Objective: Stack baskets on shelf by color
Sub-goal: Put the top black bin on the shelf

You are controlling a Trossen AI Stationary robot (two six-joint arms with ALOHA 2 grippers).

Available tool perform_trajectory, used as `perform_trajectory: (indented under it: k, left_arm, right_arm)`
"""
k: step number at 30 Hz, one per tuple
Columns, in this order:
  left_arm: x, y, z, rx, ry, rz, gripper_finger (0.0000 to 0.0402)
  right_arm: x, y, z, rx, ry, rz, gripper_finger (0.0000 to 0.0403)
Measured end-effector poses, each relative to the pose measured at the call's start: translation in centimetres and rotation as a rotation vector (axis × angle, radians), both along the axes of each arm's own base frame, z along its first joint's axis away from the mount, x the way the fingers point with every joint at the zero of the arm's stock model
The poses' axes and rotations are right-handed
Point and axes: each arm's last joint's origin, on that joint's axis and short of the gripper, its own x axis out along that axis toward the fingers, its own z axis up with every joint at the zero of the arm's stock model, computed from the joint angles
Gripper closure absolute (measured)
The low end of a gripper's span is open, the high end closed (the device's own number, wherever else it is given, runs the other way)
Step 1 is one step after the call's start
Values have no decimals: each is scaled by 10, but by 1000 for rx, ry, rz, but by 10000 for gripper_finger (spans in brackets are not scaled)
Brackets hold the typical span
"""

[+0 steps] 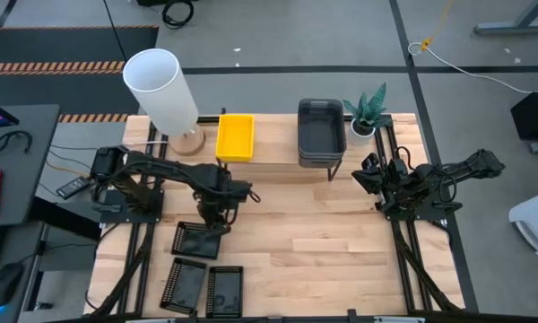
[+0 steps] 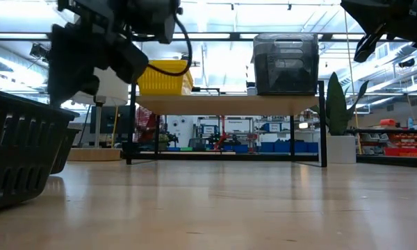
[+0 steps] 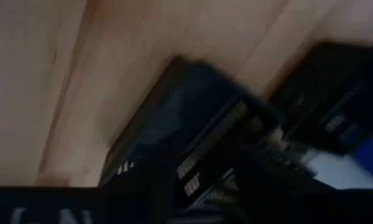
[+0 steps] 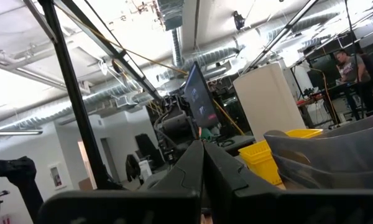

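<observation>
Yellow baskets (image 1: pixel 235 137) and grey baskets (image 1: pixel 321 133) stand stacked on the shelf (image 1: pixel 278 154) at the far side; the low view shows the yellow stack (image 2: pixel 165 76) and the grey stack (image 2: pixel 286 64) on its plank (image 2: pixel 222 104). Three black baskets rest on the tabletop at the near left: one (image 1: pixel 198 240) under my left gripper (image 1: pixel 213 215), two (image 1: pixel 185 285) (image 1: pixel 224 292) nearer the edge. My left gripper hovers above the first black basket (image 3: pixel 174 118). My right gripper (image 4: pixel 202 155) is shut and empty, raised at the shelf's right end (image 1: pixel 369 172).
A white lamp (image 1: pixel 166 90) stands at the shelf's left end and a potted plant (image 1: pixel 366 112) at its right end. Bare tabletop (image 1: pixel 323 251) lies in the middle and near right. A black basket (image 2: pixel 21 153) fills the low view's left.
</observation>
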Motion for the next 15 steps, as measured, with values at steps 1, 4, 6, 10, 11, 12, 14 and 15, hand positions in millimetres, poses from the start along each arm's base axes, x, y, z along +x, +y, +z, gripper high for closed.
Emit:
perform_trajectory:
  k: [1,4,6,10,11,12,14,15]
  left_arm:
    - [2,-3,0,13,-12,21,225]
    - [5,-13,0,46,-23,80,190]
    - [5,-21,-1,70,-14,102,170]
    - [1,-36,-1,136,0,120,156]
    - [1,-39,-1,146,2,129,157]
    - [1,-42,-1,159,0,140,160]
    - [1,-48,-2,181,-17,164,167]
    - [2,-51,-2,187,-25,175,171]
  right_arm:
    - [0,0,0,0,0,0,386]
    - [0,0,0,0,0,0,386]
    - [0,0,0,0,0,0,386]
    - [0,0,0,0,0,0,386]
    - [0,0,0,0,0,0,386]
    - [0,0,0,0,0,0,386]
    - [0,0,0,0,0,0,386]
    - [0,0,0,0,0,0,386]
